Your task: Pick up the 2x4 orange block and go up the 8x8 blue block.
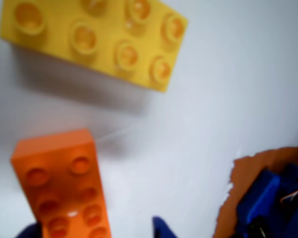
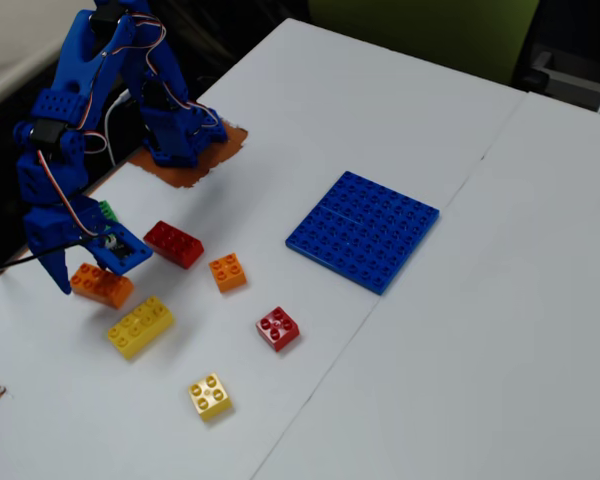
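Orange 2x4 block point(image 2: 101, 285) lies flat on the white desk point(image 2: 500, 330), well apart from the 8x8 blue block point(image 2: 364, 229) and to its left in the fixed view, with a red brick point(image 2: 174, 244), a small orange brick point(image 2: 227, 272) and a small red brick point(image 2: 278, 328) scattered between them. A yellow eight-stud brick point(image 2: 140, 325) sits just beside the orange one, on the side away from the arm's base; the wrist view shows it too point(image 1: 97, 37), apart from the orange block point(image 1: 64, 186) across a strip of bare desk.

As for progress, I judge the task to be at its first step — the approach is made, the lift is not. The orange block rests on the desk, nothing stands on the blue baseplate, and the whole carry across to it remains.

The gripper point(image 2: 83, 270) is down at the orange block, straddling its end nearest the arm. In the wrist view a blue fingertip point(image 1: 161, 228) shows clear of the block's right side with white desk between, and another blue tip peeks out at the block's lower left corner, so the jaws stand wide open — wider than the brick. Whether the left finger already touches the brick I cannot tell; the picture is blurred there. Nothing is held. To my eye the jaws are placed across the short width, which suits closing on it.
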